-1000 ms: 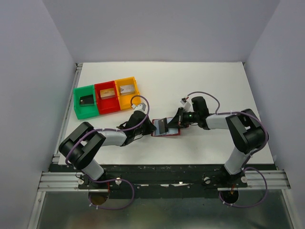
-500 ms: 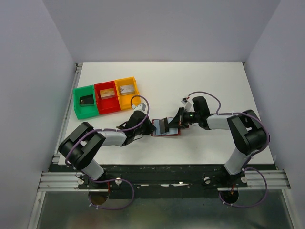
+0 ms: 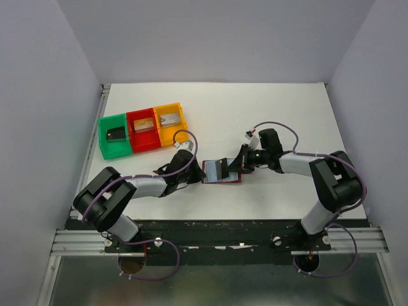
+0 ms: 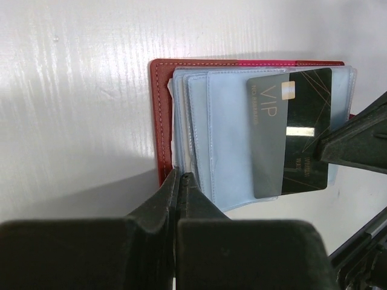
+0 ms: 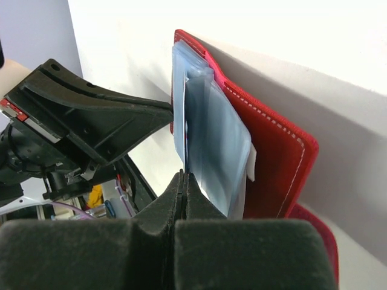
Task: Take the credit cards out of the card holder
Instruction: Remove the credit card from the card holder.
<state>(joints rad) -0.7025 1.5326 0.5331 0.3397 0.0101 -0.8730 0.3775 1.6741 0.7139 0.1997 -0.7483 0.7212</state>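
Card holder (image 3: 222, 173) open flat on the counter (image 3: 287, 115), one black card (image 3: 217, 167) gripped at its edge.

Holder is seen near the counter's middle, just ahead of the two arm bases, red cover down and light blue pockets (image 4: 227, 121) up. Left pincer (image 4: 178, 178) is closed on the holder's edge at 9 o'clock, clamped where cover and pockets meet. Right pincer (image 5: 184, 178) is closed on the black card from 3 o'clock; the card is partly out of its pocket, "VIP" print exposed in the left wrist view. At 10 o'clock from the holder, well apart, three trays are lined up touching: green tray (image 3: 106, 141) with a dark card (image 3: 115, 134), red tray (image 3: 148, 146) with a gold card (image 3: 145, 124), yellow tray (image 3: 181, 118) with a silver card (image 3: 169, 118).
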